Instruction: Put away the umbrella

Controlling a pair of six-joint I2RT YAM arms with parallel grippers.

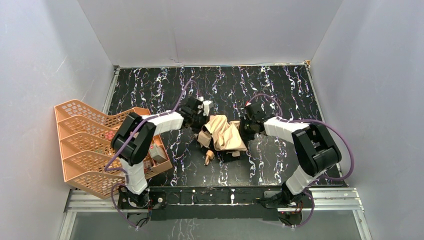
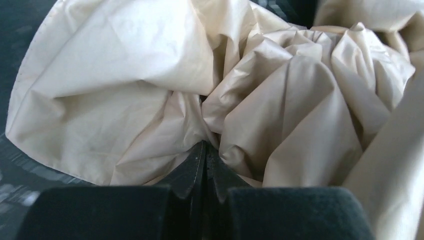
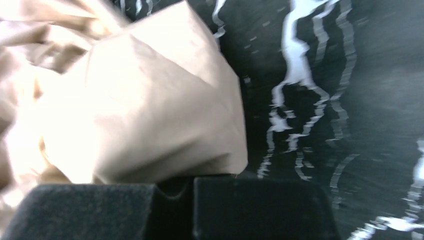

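The umbrella (image 1: 223,133) lies collapsed at the middle of the dark marbled table, tan canopy crumpled on top, its small tan handle (image 1: 208,158) pointing toward the near edge. My left gripper (image 1: 202,114) is at the canopy's far left side. In the left wrist view its fingers (image 2: 197,165) are shut, and the tan fabric (image 2: 125,100) gathers into folds right at their tips. My right gripper (image 1: 246,127) is at the canopy's right edge. In the right wrist view its shut fingers (image 3: 250,200) meet the lower edge of a tan flap (image 3: 150,110), which hides the tips.
An orange mesh tray rack (image 1: 85,145) stands at the table's left edge, beside the left arm, with a small grey box (image 1: 158,152) at its right end. Grey walls close in the left, back and right sides.
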